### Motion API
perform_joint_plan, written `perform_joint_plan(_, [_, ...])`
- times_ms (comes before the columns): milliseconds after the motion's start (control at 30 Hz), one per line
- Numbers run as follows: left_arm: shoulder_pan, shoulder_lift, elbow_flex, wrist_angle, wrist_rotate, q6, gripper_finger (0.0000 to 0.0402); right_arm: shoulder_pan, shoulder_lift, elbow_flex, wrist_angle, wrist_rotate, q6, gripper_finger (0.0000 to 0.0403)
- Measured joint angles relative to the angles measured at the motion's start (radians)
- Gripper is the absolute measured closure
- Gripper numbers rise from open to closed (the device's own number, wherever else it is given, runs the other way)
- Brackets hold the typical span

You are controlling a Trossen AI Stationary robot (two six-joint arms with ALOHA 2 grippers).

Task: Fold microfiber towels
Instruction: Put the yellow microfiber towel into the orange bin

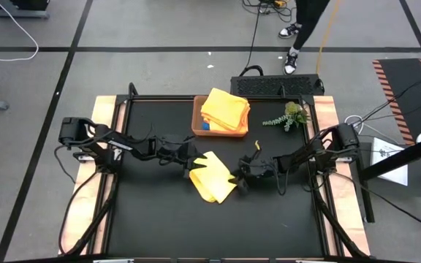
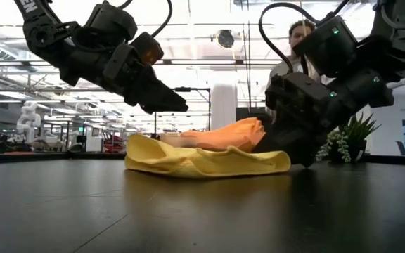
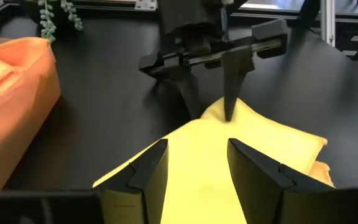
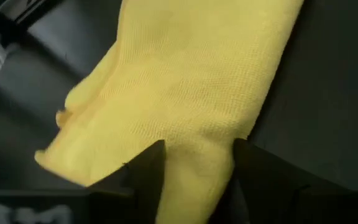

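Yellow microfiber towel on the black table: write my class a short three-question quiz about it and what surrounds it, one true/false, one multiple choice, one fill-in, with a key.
1. True or false: the yellow microfiber towel lies inside the shallow brown rectangular tray.
2. What lies on top of the pile in that tray? A) an orange cloth B) a red sponge C) a white cup
3. Fill in: the left hand and the right hand are at opposite ends of the ____ towel.

Key: 1 false, it lies on the black table in front of the tray; 2 A; 3 yellow.

Yellow towel lies folded on table centre.
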Motion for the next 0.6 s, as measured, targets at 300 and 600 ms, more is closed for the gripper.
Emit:
perform_joint_plan(300, [-0.001,0.0,0.0,0.022,0.025,-0.004,0.0233,0.003,0.0,-0.002,0.013,-0.15,-0.125,0.039])
perform_joint_plan(600, [-0.01,0.026,0.079,-0.03,0.082,0.002,0.0233,0.006,-0.091,-0.002,-0.079,-0.191,-0.192,0.04])
